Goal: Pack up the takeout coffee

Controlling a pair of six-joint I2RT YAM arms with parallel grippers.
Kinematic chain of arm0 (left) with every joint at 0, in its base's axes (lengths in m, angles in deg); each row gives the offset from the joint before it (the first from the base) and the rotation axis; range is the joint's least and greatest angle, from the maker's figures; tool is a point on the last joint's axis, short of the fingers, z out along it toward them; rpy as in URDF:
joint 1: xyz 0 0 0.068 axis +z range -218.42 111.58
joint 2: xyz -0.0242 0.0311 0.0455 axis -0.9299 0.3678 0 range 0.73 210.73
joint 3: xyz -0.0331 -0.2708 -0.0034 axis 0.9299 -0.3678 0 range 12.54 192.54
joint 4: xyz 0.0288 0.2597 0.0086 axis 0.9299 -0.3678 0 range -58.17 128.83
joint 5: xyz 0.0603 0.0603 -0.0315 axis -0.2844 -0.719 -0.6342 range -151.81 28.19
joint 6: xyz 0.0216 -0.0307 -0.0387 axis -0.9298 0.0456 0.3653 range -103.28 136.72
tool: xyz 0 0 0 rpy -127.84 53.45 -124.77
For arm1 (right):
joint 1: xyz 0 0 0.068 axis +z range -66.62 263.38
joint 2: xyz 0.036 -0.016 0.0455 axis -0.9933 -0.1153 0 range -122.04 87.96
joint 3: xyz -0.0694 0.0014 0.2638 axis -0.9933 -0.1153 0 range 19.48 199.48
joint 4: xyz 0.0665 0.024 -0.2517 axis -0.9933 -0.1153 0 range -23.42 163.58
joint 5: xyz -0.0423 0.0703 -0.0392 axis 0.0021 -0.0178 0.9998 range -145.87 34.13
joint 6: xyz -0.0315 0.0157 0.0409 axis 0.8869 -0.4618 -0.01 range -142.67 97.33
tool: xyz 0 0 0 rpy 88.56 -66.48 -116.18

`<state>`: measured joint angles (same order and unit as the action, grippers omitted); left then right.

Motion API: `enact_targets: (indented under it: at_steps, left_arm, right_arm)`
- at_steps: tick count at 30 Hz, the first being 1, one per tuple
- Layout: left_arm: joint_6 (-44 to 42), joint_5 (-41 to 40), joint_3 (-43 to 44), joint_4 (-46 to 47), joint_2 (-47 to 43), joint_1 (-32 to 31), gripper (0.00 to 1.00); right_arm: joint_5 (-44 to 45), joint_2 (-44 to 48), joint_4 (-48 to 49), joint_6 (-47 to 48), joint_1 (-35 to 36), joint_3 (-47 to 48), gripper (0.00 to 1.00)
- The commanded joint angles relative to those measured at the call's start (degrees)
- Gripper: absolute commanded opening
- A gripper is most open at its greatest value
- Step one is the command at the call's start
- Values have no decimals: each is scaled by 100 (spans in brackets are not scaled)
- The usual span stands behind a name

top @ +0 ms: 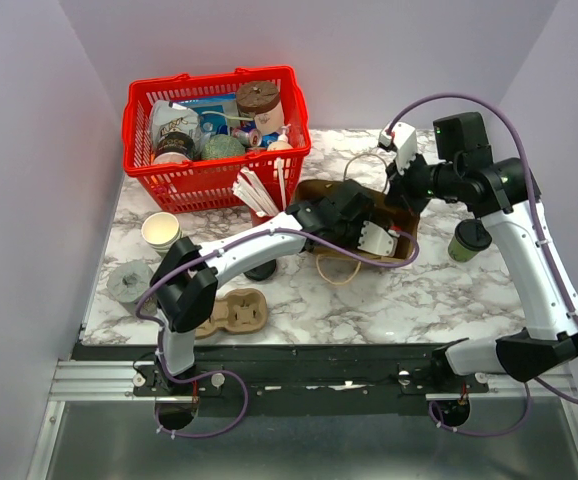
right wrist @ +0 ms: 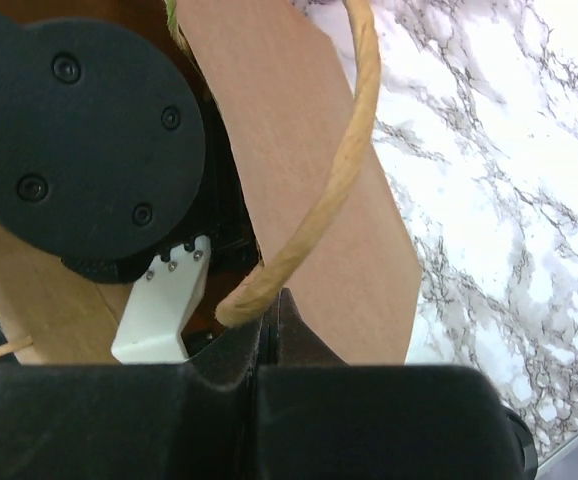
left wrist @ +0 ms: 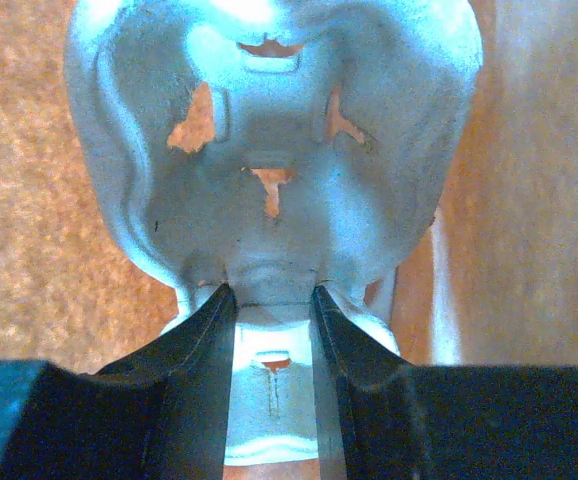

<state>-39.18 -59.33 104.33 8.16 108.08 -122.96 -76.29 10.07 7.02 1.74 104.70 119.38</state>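
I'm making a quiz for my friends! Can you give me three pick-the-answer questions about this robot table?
1. Where is the takeout coffee cup? A on the floor; B standing on the table, at the right; C on a shelf.
2. What colour is the basket? A red; B blue; C yellow.
3. What is the right tool doing? A gaping open; B shut on the paper rim of the bag; C holding a spoon.
Answers: 1 B, it stands on the marble to the right of the bag; 2 A, its wire walls are red; 3 B, it is pinched shut on the paper rim.
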Motion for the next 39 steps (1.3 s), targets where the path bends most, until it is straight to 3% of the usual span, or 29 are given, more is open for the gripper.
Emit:
enact_targets:
  at_steps: [1,17,25,30,33,37,39]
  left_arm:
    - [-211,-590,-21,553,225,5,0]
    - [-335,-1136,41,871,427,14,0]
    - [175,-345,138,-623,-293,-266,0]
    - [571,93,558,-1343,-22,-276,0]
    - [475,436,883,-1703,241,-215,0]
    - [299,499,1236,-1881,567,-136,0]
    - [185,534,1254,-1802,637,-101,0]
  right_arm:
    - [-22,-95,153,-181,21,355,0]
    - [-1165,-16,-549,-190,30,505,1]
    - [-1841,239,-1200,-919,39,311,1]
    - [-1606,90,-1114,-1078,21,469,0]
    - [-1131,-112,-1034,-1025,30,478,11]
    - [-516,-376,-937,-1069,12,899,35]
    - [-515,-630,-1042,-1008,-66,1398,38]
